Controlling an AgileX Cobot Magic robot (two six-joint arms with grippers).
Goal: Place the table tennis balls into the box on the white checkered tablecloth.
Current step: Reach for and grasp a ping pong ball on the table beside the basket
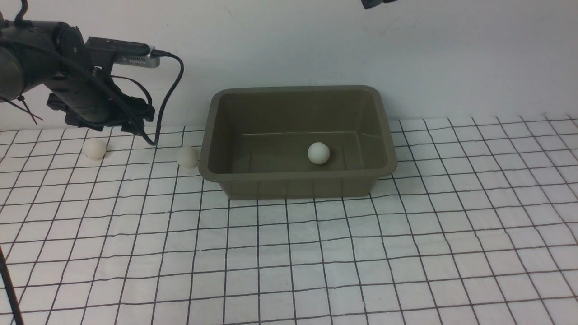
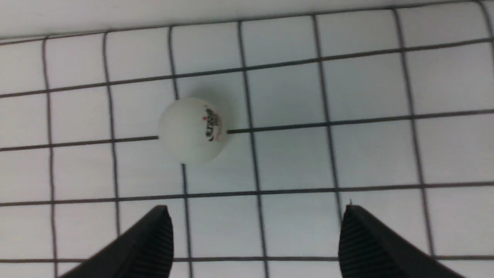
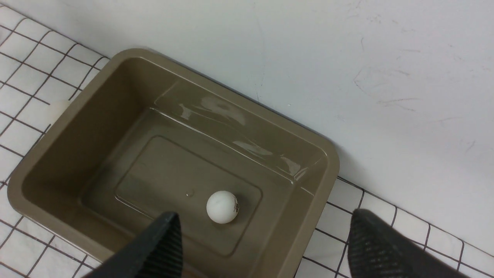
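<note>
left claw (image 2: pixel 256 216) gapes empty with a loose ball (image 2: pixel 191 130) just ahead of it on the cloth (image 2: pixel 386 154). right claw (image 3: pixel 266 223) hangs open over the box (image 3: pixel 88 127), one ball (image 3: pixel 222 207) in. two to go.

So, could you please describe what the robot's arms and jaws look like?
The left arm is matte black and tubular, with a silver-and-black camera module on its wrist and loose black cables looping down. Both pairs of jaws are black and tapered, with finely ribbed inner faces.
</note>
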